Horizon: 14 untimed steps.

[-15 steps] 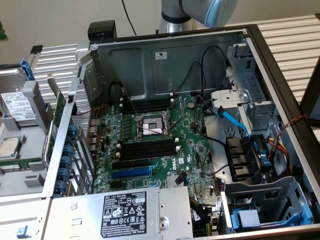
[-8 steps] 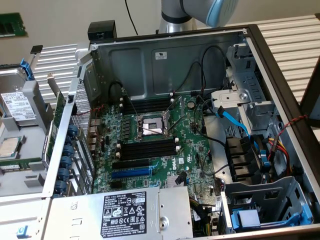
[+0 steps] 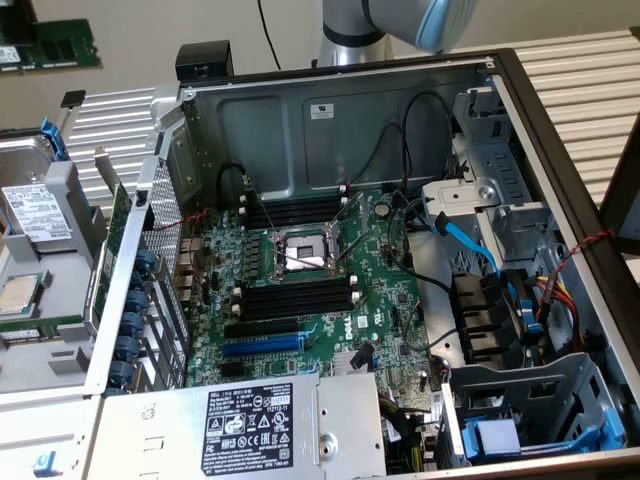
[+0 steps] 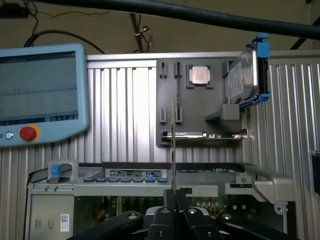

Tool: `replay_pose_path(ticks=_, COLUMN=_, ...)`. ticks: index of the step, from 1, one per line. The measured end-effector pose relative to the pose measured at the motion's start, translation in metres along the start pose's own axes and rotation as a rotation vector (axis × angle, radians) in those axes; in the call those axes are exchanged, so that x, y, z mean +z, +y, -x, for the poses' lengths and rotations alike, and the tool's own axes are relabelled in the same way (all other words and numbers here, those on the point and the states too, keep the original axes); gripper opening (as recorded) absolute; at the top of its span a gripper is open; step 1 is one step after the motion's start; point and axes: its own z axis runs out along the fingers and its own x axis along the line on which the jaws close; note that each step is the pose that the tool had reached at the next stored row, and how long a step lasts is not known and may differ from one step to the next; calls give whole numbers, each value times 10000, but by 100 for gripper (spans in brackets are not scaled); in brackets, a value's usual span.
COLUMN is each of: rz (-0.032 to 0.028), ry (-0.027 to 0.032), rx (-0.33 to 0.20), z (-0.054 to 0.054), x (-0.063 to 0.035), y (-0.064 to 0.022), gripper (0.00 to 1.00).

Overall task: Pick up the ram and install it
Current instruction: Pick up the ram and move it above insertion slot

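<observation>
Layout about the gripper
Thin upright ram [image 4: 172,160] sits between black metal gripper [image 4: 174,194] fingers; silver metal case wall [image 4: 115,187] ahead, grey plastic tray [image 4: 200,107] beyond.

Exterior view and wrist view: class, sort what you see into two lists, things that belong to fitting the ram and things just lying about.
Belongs to the job: the gripper, shut on the ram, seen edge-on; the black memory slots on the motherboard.
Just lying about: the hard drive; the loose processor; the blue cable; the control pendant.
</observation>
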Motion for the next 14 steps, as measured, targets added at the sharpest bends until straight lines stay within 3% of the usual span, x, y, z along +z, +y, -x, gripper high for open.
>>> replay_pose_path(ticks=14, rz=83, ry=3, rx=0, z=26, x=-57, y=-635, gripper=13)
